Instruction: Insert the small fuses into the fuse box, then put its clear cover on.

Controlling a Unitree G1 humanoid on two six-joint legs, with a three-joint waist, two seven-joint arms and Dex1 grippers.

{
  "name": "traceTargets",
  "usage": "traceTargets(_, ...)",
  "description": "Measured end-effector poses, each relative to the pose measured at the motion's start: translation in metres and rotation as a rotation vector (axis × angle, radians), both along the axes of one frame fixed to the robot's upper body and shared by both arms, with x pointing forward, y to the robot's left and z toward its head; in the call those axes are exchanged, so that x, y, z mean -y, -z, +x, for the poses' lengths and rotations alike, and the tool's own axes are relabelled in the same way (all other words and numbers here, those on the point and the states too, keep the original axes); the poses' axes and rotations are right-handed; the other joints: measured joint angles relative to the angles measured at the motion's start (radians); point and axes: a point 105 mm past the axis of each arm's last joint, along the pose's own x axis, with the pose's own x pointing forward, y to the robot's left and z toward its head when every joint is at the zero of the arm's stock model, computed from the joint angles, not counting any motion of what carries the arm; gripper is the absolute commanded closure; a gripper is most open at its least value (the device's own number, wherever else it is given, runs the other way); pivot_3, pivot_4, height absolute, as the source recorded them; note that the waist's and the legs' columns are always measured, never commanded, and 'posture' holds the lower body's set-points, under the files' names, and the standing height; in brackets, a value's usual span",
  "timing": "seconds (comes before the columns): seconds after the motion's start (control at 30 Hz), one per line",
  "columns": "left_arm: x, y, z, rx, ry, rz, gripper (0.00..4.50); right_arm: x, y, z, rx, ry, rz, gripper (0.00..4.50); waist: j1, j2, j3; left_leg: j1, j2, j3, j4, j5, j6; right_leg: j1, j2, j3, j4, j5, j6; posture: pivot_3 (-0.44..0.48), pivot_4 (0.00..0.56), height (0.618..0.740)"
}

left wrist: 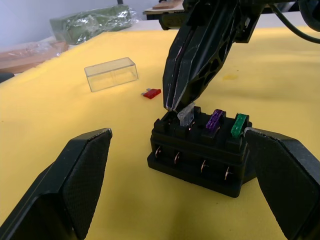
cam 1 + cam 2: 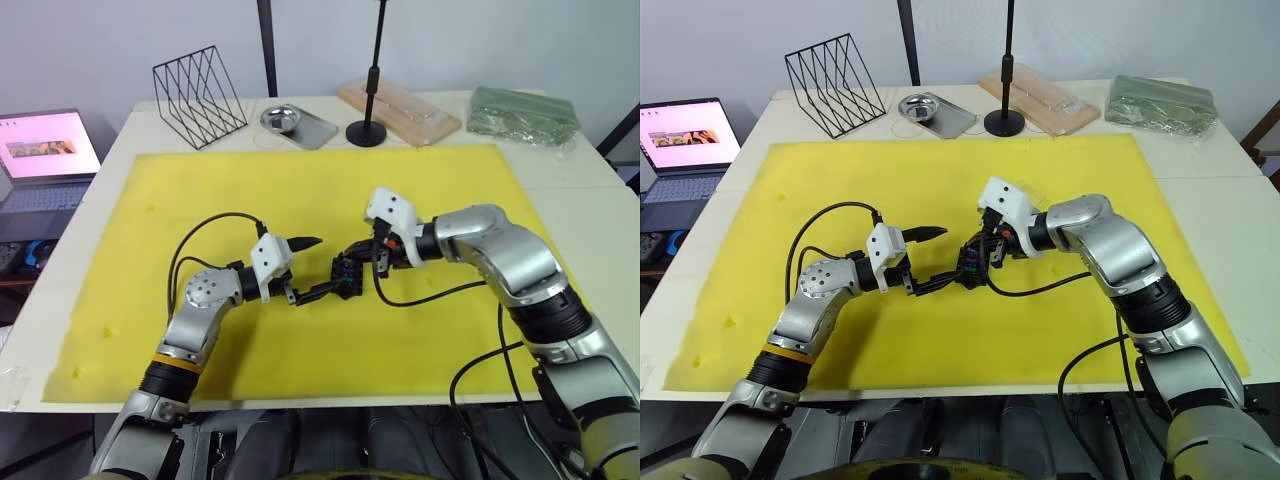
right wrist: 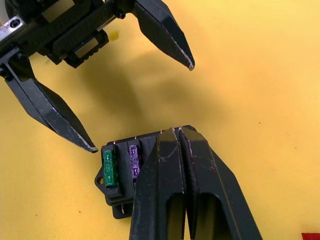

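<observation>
The black fuse box point(image 1: 200, 155) sits mid-mat on the yellow mat point(image 2: 300, 190). A green fuse point(image 1: 239, 125) and a purple fuse point(image 1: 215, 120) stand in its slots, and a grey fuse point(image 1: 186, 114) leans tilted in another. My right gripper point(image 2: 362, 260) is shut, its tips touching the top of the grey fuse from above. My left gripper point(image 2: 322, 265) is open, one finger on each side of the box, touching nothing. A red fuse point(image 1: 151, 93) lies loose on the mat. The clear cover point(image 1: 111, 74) lies beyond it.
At the back of the table are a wire rack point(image 2: 200, 95), a metal tray point(image 2: 297, 122), a stand's round base point(image 2: 366, 132), a clear tray with a wooden board point(image 2: 400, 110) and a green bag point(image 2: 525, 112). A laptop point(image 2: 45, 150) sits far left.
</observation>
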Motion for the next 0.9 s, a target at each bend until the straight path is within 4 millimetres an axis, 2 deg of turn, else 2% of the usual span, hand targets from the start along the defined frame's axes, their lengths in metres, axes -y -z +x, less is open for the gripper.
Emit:
traceTargets(0.23, 0.0, 0.0, 0.0, 0.0, -0.004, -0.001, 0.0, -0.001, 0.004, -0.003, 0.027, -0.01, -0.011, 4.46, 0.0, 0.0, 0.0, 0.0, 0.0, 0.0, 0.0, 0.0, 0.0, 0.0, 0.0, 0.0, 0.0, 0.0, 0.0, 0.0, 0.15, 0.74)
traceTargets(0.57, 0.0, 0.0, 0.001, 0.001, -0.008, -0.002, 0.0, -0.003, 0.011, -0.004, 0.161, -0.033, -0.061, 4.46, 0.001, 0.0, 0.0, 0.001, 0.0, 0.0, 0.0, 0.0, 0.0, 0.002, 0.0, 0.0, 0.0, 0.0, 0.0, 0.0, 0.15, 0.74)
traceTargets(0.9, -0.001, 0.0, 0.001, 0.001, -0.008, -0.001, 0.0, -0.001, 0.017, -0.006, 0.191, -0.041, -0.083, 4.46, 0.001, 0.0, -0.001, 0.002, 0.0, 0.0, 0.0, 0.0, 0.0, 0.002, 0.0, 0.0, 0.0, 0.0, 0.0, 0.0, 0.15, 0.74)
